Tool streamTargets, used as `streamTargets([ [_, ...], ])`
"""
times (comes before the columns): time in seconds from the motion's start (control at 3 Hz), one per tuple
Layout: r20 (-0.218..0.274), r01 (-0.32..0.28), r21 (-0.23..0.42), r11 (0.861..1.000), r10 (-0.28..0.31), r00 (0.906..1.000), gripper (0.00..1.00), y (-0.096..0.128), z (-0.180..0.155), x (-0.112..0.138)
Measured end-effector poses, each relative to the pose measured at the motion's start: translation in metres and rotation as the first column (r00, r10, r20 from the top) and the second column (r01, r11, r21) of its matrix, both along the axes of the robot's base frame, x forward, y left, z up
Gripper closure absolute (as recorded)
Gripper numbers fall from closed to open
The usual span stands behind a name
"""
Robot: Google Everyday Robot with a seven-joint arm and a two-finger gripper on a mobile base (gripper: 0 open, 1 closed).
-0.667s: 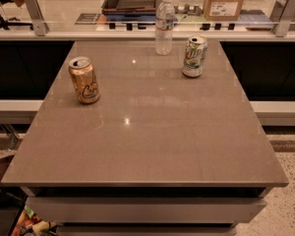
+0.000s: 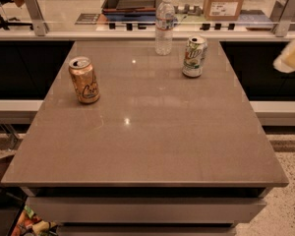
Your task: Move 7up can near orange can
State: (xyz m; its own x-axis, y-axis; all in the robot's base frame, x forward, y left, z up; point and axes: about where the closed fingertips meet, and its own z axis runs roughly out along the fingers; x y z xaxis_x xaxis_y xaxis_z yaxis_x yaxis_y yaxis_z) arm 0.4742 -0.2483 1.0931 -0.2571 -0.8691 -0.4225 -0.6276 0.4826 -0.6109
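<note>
You've got a glossy grey-brown slab table (image 2: pixel 147 146) with a clear ribbed plastic water bottle (image 2: pixel 164 26) at its far edge. The 7up can (image 2: pixel 194 57) stands upright far right, long axis vertical, well apart from the metallic orange can (image 2: pixel 84 80) at left. The gripper (image 2: pixel 291 57) sits off the table's right side; can't tell its state.

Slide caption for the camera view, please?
7up can beside water bottle, orange can apart on table, gripper at picture's right edge.
</note>
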Motion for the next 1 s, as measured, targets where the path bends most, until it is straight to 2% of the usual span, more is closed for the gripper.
streamTargets([
  [0.33, 0.049, 0.006, 0.018, 1.000, -0.007, 0.9988, 0.00, 0.003, 0.011, 0.008],
  [0.67, 0.049, 0.006, 0.018, 1.000, -0.007, 0.9988, 0.00, 0.003, 0.011, 0.008],
  [1.0, 0.049, -0.003, 0.072, 0.997, 0.000, 0.9988, 0.00, 0.003, 0.005, 0.024],
])
